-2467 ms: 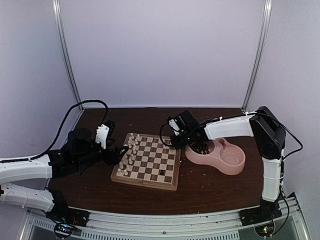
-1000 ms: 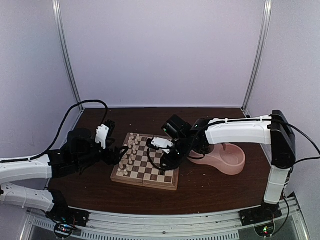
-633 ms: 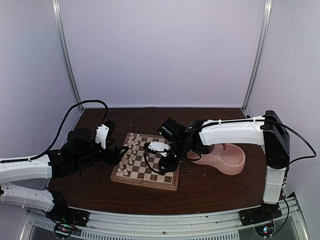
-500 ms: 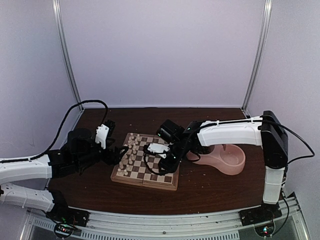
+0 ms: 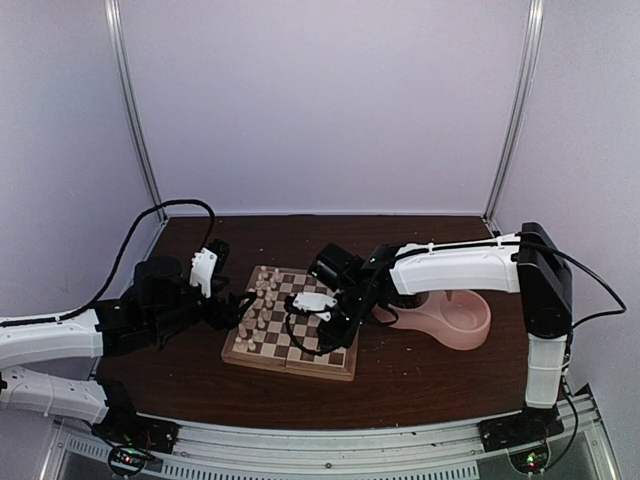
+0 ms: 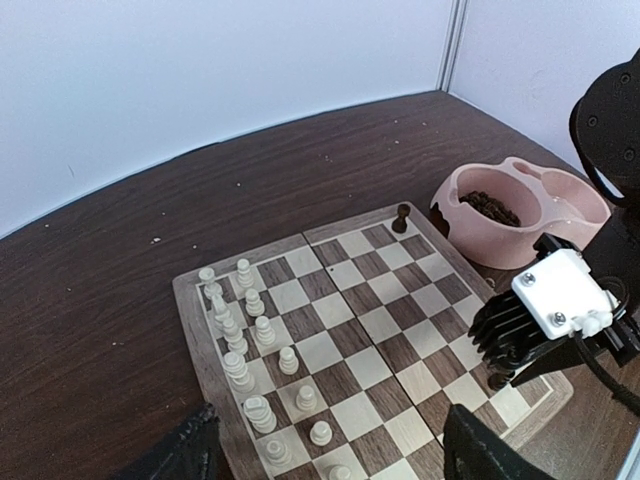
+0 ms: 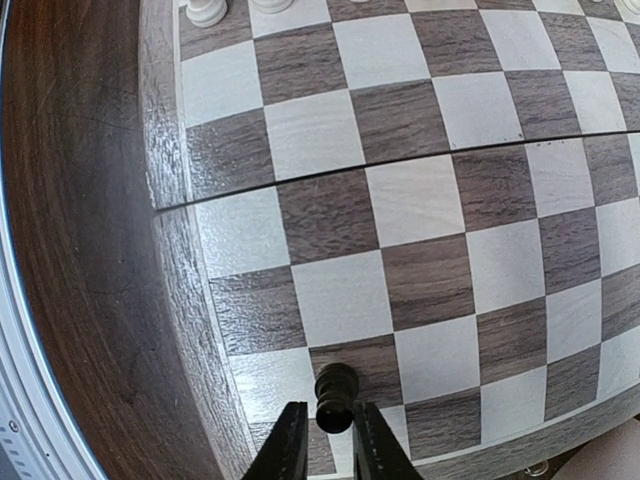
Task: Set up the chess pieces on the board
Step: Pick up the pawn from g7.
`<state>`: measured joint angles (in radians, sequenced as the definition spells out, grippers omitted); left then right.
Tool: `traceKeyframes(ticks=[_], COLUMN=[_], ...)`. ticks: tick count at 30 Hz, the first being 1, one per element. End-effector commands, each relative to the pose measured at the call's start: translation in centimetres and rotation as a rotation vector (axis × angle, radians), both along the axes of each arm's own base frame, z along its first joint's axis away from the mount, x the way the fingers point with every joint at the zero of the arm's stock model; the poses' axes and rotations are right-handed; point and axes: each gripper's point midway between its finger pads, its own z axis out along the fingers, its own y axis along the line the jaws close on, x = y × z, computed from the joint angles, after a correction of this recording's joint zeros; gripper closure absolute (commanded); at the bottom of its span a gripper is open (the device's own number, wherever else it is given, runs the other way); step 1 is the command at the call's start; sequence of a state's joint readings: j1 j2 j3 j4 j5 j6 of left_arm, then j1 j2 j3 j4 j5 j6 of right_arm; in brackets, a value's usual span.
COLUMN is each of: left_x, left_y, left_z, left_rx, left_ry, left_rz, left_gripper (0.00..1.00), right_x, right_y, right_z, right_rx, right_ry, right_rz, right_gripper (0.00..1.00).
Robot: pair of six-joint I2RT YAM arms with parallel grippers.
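Note:
The board (image 5: 246,352) lies between the arms. Cream chess pieces (image 6: 250,335) stand in two rows along its left side. One dark piece (image 6: 401,216) stands at its far right corner. My right gripper (image 7: 328,440) is low over the board's near right squares, shut on a dark chess piece (image 7: 336,397) that stands upright between its fingertips; in the top view this gripper (image 5: 324,334) points down at the board. My left gripper (image 6: 335,470) hangs open over the board's left edge, holding nothing.
A pink double bowl (image 5: 478,330) stands right of the board; its left compartment holds dark pieces (image 6: 490,203). The right arm's forearm (image 5: 450,268) stretches over the bowl. Metal posts and purple walls close in the dark table (image 5: 420,390).
The right arm has swung from the board's far right corner to the board's near right squares, come down, and narrowed its jaws on the dark piece. The left arm has not moved.

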<state>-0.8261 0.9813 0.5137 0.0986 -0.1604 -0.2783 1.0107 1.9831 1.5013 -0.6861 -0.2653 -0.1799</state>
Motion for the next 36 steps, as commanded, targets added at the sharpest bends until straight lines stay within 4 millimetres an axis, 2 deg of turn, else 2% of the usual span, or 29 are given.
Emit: traceKeyframes(ticks=[1,8,9,11,13,18,25,33,36], left_x=[0.38,0.35,0.37,0.35,0.33,0.31,0.32,0.33,0.33], left_y=[-0.05,-0.05,-0.01,-0.03,-0.03,0.03,0.0,0.02,0.03], left_z=[1.89,1.92,1.94,1.95,1.98,2.05,2.02,2.03,2.06], left_rx=[-0.028,-0.029,-0.03,-0.03,-0.031,-0.032,-0.031,-0.031,-0.031], left_ry=[-0.045,-0.045,-0.045,-0.045,-0.046,-0.048,-0.047,-0.047,-0.048], left_rz=[0.008,0.007,0.009,0.008,0.007,0.008,0.007,0.008,0.009], left_gripper=[0.23,0.23,0.23,0.23,0.23,0.23,0.23,0.23,0.23], right_x=[0.29,0.42,0.46,0.5,0.5,0.53,0.56,0.6,0.55], right_y=[0.38,0.35,0.31,0.25,0.25,0.27,0.32,0.38,0.36], right_z=[0.39,0.52,0.56,0.52,0.48,0.23,-0.08,-0.23,-0.42], right_rx=[-0.004,-0.005,-0.005,-0.007,-0.008,-0.017,-0.027,-0.034,-0.04], right_ry=[-0.029,-0.037,-0.04,-0.043,-0.043,-0.045,-0.047,-0.051,-0.05], right_rz=[0.003,-0.002,-0.003,-0.005,-0.004,-0.002,-0.002,-0.003,-0.002], right_gripper=[0.84,0.84,0.81,0.66,0.62,0.64,0.74,0.75,0.78])
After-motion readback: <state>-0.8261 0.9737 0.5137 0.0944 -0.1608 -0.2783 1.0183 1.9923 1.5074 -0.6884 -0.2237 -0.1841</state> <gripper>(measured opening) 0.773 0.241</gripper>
